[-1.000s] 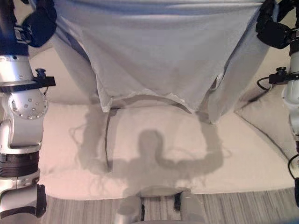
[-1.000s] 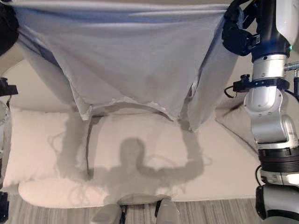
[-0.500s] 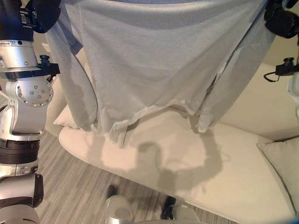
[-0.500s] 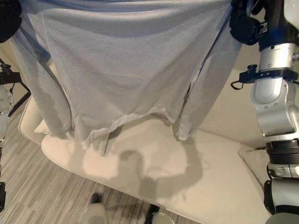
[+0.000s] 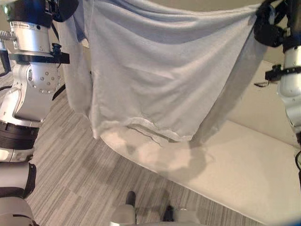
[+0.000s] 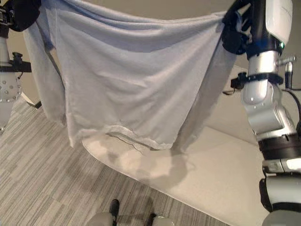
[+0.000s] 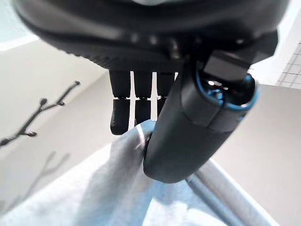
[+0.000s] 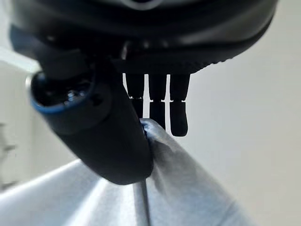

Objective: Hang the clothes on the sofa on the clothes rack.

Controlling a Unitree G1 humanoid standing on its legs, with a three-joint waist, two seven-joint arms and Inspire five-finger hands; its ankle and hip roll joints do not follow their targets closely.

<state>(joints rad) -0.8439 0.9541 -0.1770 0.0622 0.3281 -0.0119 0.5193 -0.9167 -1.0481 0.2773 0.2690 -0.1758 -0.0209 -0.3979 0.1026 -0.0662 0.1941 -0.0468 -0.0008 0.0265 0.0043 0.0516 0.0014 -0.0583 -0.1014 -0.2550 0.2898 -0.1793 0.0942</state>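
A light grey T-shirt (image 5: pixel 164 75) hangs spread wide in the air, its hem above the sofa's edge. My left hand (image 5: pixel 63 7) holds its upper left corner, up at the top left of the eye views. In the left wrist view the thumb (image 7: pixel 188 127) and the fingers (image 7: pixel 120 110) pinch the cloth (image 7: pixel 94 197). My right hand (image 6: pixel 237 33) holds the other upper corner; the right wrist view shows its thumb (image 8: pixel 99 132) pressed on the cloth (image 8: pixel 188 188) against the fingers. A thin dark branched arm (image 7: pixel 33 120), like a rack's, stands before a wall past the left hand.
The beige sofa (image 5: pixel 244 165) runs along the lower right, its front edge slanting across the view. Grey striped carpet (image 5: pixel 70 179) takes up the lower left. A plain wall (image 6: pixel 155 7) rises behind the shirt.
The whole view has swung left: the sofa has slid to the lower right and carpet has come in. The shirt stays stretched between both raised hands.
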